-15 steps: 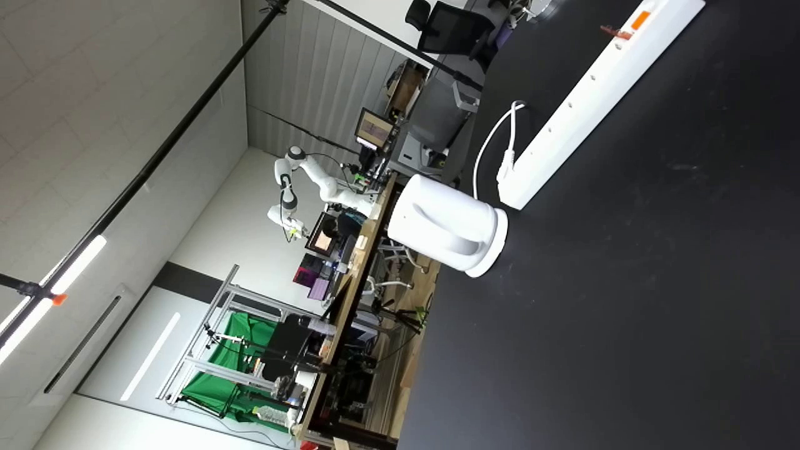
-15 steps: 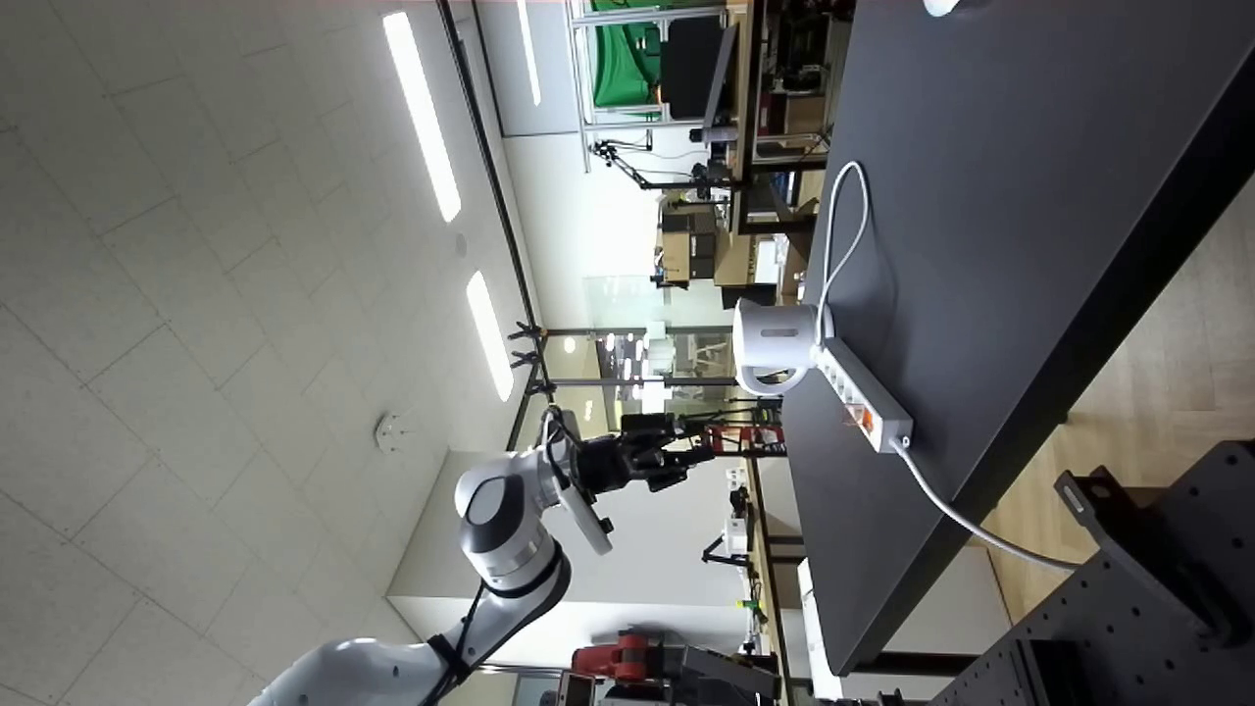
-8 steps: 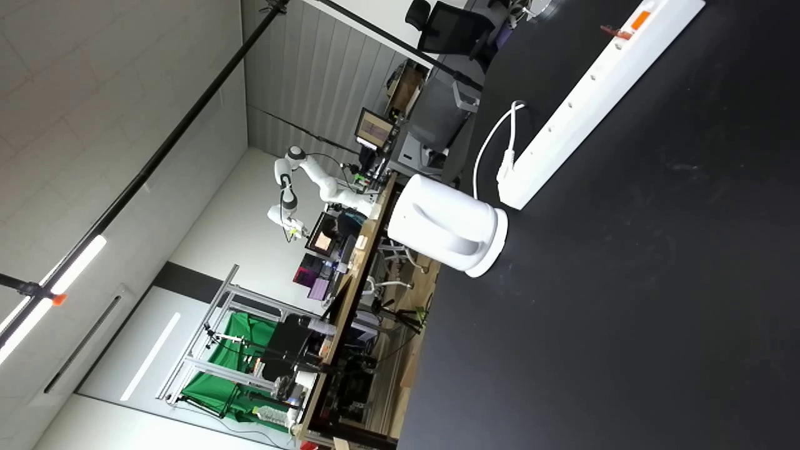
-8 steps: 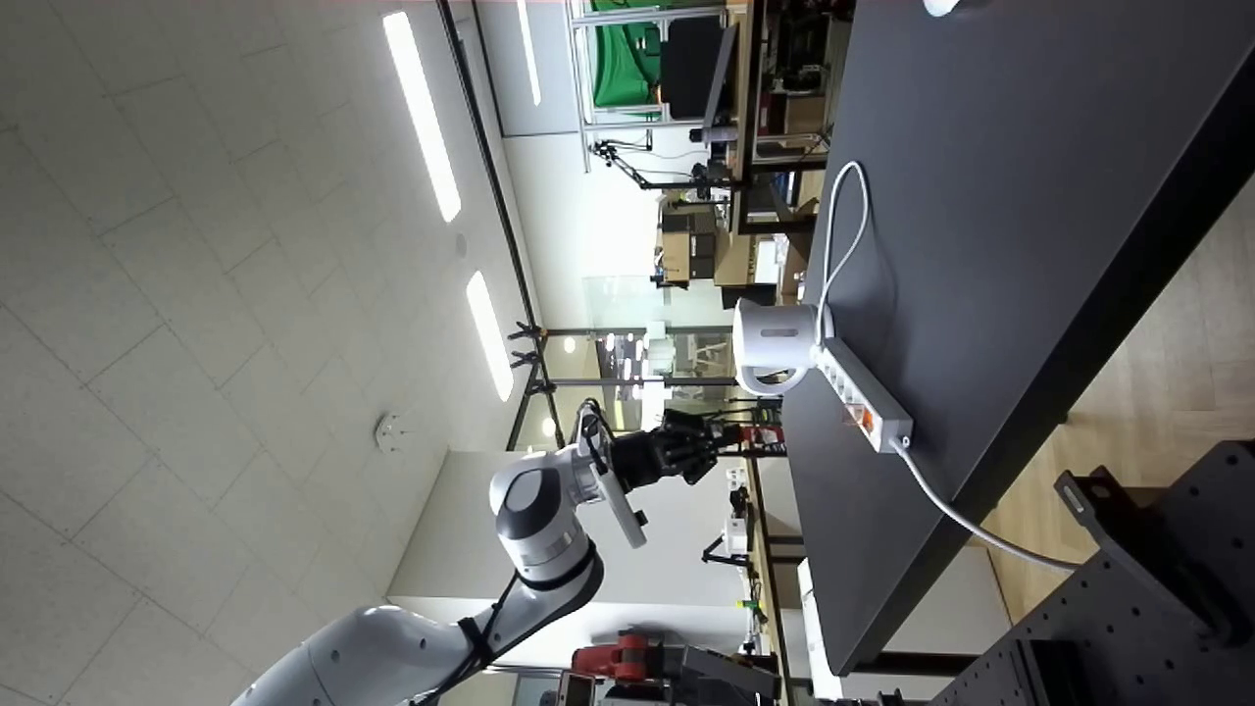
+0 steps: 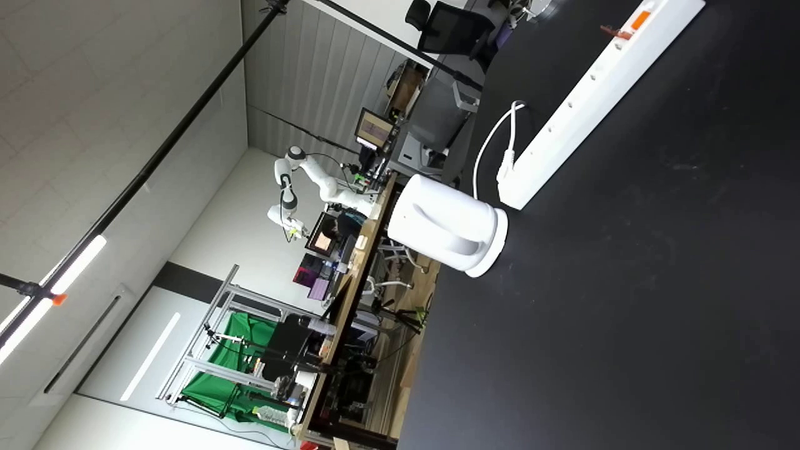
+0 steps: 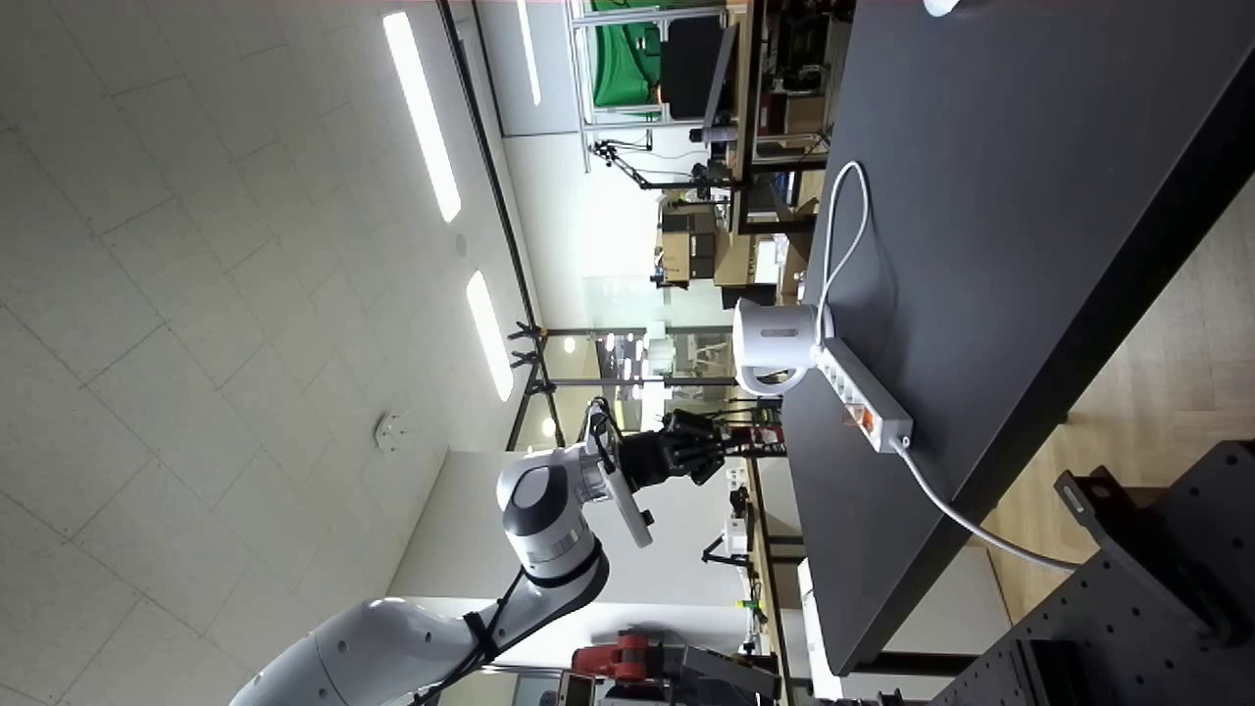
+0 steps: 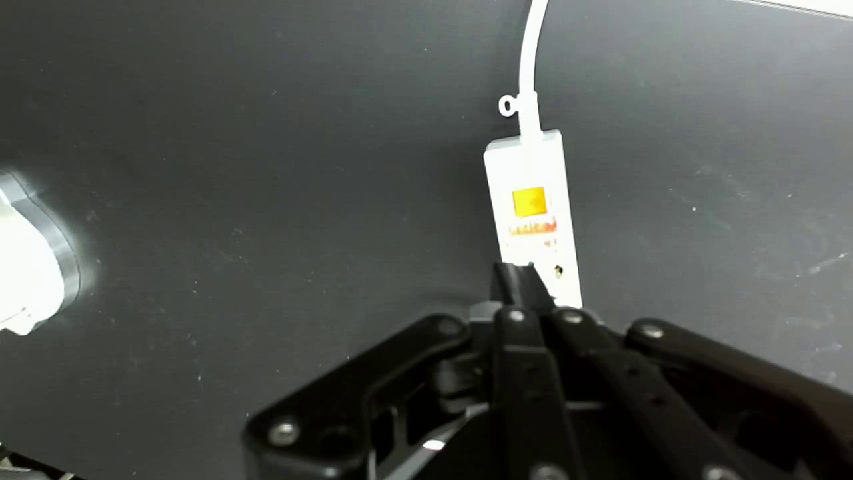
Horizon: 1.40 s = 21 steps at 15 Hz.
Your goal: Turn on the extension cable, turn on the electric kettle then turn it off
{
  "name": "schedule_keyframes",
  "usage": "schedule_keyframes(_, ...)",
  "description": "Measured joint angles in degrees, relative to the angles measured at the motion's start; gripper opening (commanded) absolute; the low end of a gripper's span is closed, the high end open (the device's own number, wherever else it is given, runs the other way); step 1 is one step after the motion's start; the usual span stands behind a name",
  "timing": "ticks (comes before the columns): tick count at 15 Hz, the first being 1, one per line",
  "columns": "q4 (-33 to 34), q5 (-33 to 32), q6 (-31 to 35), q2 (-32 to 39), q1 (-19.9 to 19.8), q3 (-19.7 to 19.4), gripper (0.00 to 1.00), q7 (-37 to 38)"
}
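Black tabletop (image 7: 280, 167) spreads below your gripper (image 7: 523, 283), which enters the wrist view from 6 o'clock. Your fingertips (image 7: 510, 287) sit together, no gap showing between them, and they have hold of nothing. Just past them toward 12 o'clock you see one end of the extension cable (image 7: 538, 248), its orange switch (image 7: 530, 201) facing you and its white cord (image 7: 528, 60) leading off at 12; whether the switch is on, you cannot tell. Over at 9 o'clock you catch part of a white rounded object (image 7: 26, 267), cut off by that view's edge.

In an exterior view your arm (image 6: 549, 544) comes in from 7 o'clock, and the gripper hangs in the air between 8 and 9 o'clock of the extension cable, apart from it. The electric kettle (image 6: 770, 343) stands upright on the tabletop, just beside the cable's end opposite the switch, at 10 o'clock from the cable's middle; you cannot tell whether the two touch. In an exterior view you find a white plug (image 5: 506, 167) at that same end. Farther back there, you have a second white robot arm (image 5: 326, 185) at 10 o'clock, a green cloth (image 5: 206, 384) toward 8 and a black chair (image 5: 459, 30) between 12 and 1.
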Motion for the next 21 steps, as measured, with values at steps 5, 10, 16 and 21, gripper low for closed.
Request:
schedule_keyframes(5, -0.1, -0.7, 0.2, 0.0, 0.0, -0.1, 0.0, 0.1)
schedule_keyframes(10, -0.6, -8.5, 2.1, 1.8, -0.7, 0.6, 0.0, 3.8)
schedule_keyframes(16, -0.8, -12.5, 4.9, 6.7, -0.8, 0.6, 0.0, 6.6)
schedule_keyframes(21, -0.9, -16.3, 8.0, 11.0, -0.8, 0.4, 0.0, 9.8)
